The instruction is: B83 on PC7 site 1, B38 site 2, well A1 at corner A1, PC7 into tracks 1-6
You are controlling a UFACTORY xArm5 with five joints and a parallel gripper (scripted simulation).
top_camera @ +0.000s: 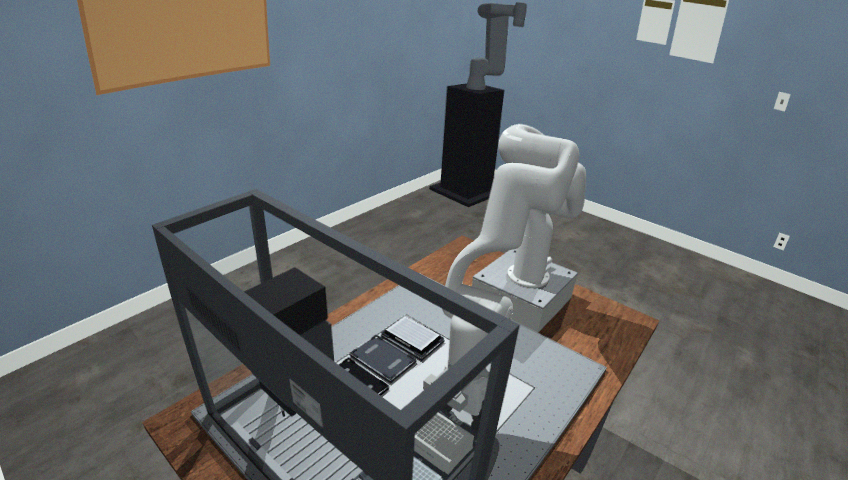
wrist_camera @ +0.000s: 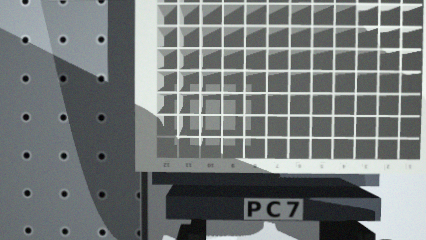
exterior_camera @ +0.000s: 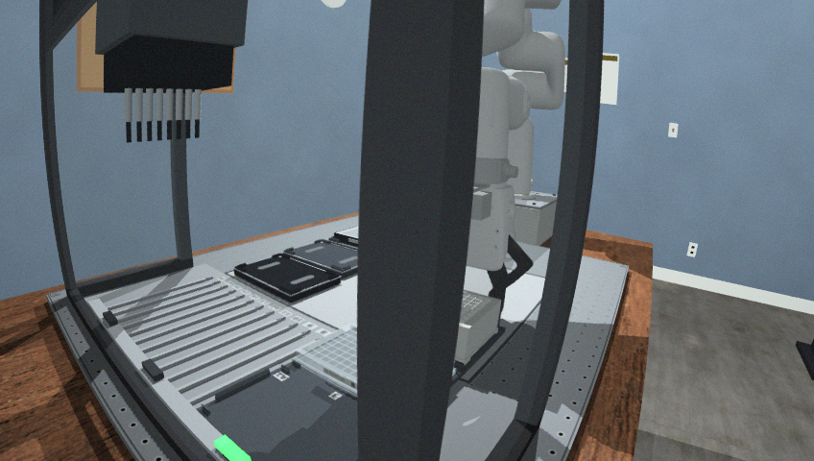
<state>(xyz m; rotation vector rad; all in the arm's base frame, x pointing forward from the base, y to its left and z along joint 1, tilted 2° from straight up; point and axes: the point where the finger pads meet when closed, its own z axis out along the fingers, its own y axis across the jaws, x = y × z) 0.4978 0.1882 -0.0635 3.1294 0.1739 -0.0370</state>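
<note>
The carrier PC7 (exterior_camera: 274,411) (wrist_camera: 220,209) lies in the left tracks of the rails, its handle toward the arm. The lamp (exterior_camera: 231,448) behind it is lit green. B83 (top_camera: 443,456) (exterior_camera: 476,333) (wrist_camera: 146,60) stands on site 1 beside the handle and looks level; its column numbers face the handle. B38 (exterior_camera: 337,356) is on site 2, partly hidden by a frame post. Site 3 is empty. My gripper (exterior_camera: 500,311) (wrist_camera: 270,232) is open and low at the handle, holding nothing; contact with the handle is unclear. B33 (top_camera: 413,331) sits in nest S1.
Empty nests S2 (top_camera: 383,358) (exterior_camera: 323,255) and S3 (top_camera: 363,377) (exterior_camera: 288,277) lie in a row beyond B33. The dark instrument frame (top_camera: 357,261) (exterior_camera: 419,228) stands around the rails (exterior_camera: 200,332). A pipetting head (exterior_camera: 171,62) hangs above the far tracks.
</note>
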